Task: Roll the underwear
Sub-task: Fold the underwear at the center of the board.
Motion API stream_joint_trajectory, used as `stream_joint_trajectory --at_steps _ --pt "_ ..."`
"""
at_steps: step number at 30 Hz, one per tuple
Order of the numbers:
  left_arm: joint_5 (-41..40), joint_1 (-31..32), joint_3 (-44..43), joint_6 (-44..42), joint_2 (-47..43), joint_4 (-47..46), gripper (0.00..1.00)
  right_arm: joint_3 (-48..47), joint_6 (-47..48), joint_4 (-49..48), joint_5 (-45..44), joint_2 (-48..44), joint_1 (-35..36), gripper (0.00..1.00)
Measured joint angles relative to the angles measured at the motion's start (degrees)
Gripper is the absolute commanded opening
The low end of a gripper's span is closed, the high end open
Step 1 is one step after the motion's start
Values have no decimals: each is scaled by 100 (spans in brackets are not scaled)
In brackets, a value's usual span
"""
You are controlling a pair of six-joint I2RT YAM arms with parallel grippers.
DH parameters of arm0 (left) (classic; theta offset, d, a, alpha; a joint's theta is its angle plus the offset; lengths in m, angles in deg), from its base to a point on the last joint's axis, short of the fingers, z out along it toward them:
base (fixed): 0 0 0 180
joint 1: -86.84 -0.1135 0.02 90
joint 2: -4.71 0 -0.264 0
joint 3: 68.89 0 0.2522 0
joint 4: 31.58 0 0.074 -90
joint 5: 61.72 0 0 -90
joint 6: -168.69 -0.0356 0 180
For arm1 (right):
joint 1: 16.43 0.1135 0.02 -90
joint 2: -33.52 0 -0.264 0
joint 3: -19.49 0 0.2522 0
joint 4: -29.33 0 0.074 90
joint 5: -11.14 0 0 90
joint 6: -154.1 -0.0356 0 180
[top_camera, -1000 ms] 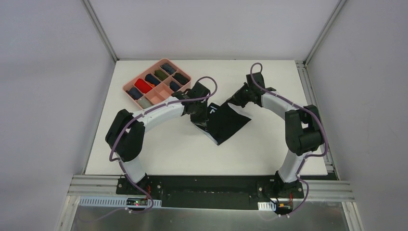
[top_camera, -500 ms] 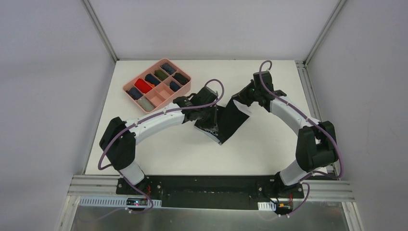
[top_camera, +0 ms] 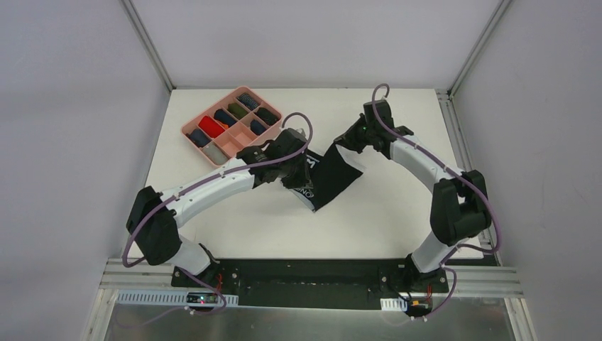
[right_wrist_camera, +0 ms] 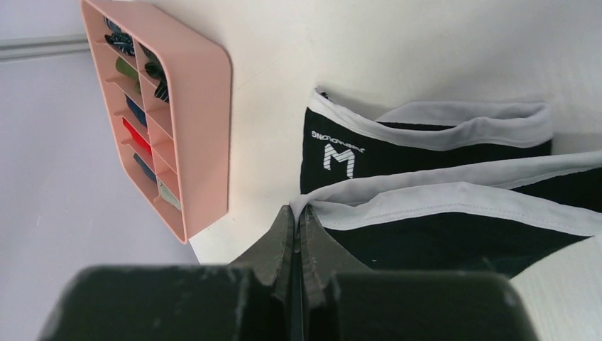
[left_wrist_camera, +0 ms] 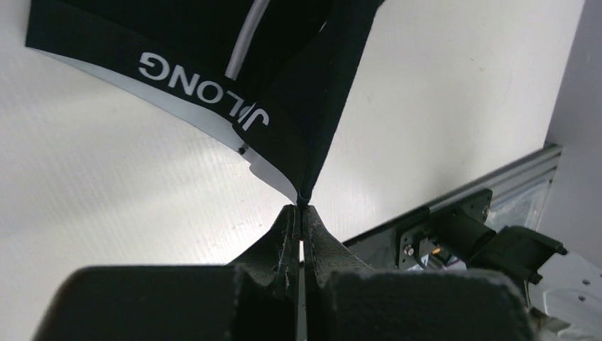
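Observation:
The black underwear (top_camera: 334, 181), with white seams and white lettering on its waistband, hangs stretched between both grippers just above the middle of the table. My left gripper (top_camera: 301, 172) is shut on its left side. In the left wrist view the fingertips (left_wrist_camera: 303, 207) pinch a folded black edge of the underwear (left_wrist_camera: 298, 92). My right gripper (top_camera: 341, 145) is shut on the far corner. In the right wrist view its tips (right_wrist_camera: 297, 210) clamp a white seam of the underwear (right_wrist_camera: 440, 241).
A pink compartment tray (top_camera: 220, 145) with several rolled cloths stands at the back left, close to my left wrist; it also shows in the right wrist view as the tray (right_wrist_camera: 206, 121). Metal frame posts rise at the table's back corners.
Both grippers have risen higher above the table with the underwear still pinched. The cloth now looks narrower and more gathered than a second ago.

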Motion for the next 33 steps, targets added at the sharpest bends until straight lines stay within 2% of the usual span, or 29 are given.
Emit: stream_joint_trajectory --at_steps 18,22,25,27,30,33 --pt "-365 -774 804 72 179 -356 0 -1840 302 315 61 2190 494 0" --pt "-540 -861 850 63 446 -426 33 -2243 317 343 76 2551 601 40" --pt "-715 -970 859 81 610 -334 42 -2566 378 275 109 2833 629 61" --pt "-866 -1043 859 114 636 -275 42 -2621 420 234 164 2870 625 66" --pt "-1108 -1084 885 195 518 -205 37 -2590 511 168 240 2817 586 67" --pt "-1322 -1113 1040 286 175 -181 33 -2103 597 76 256 2420 514 58"
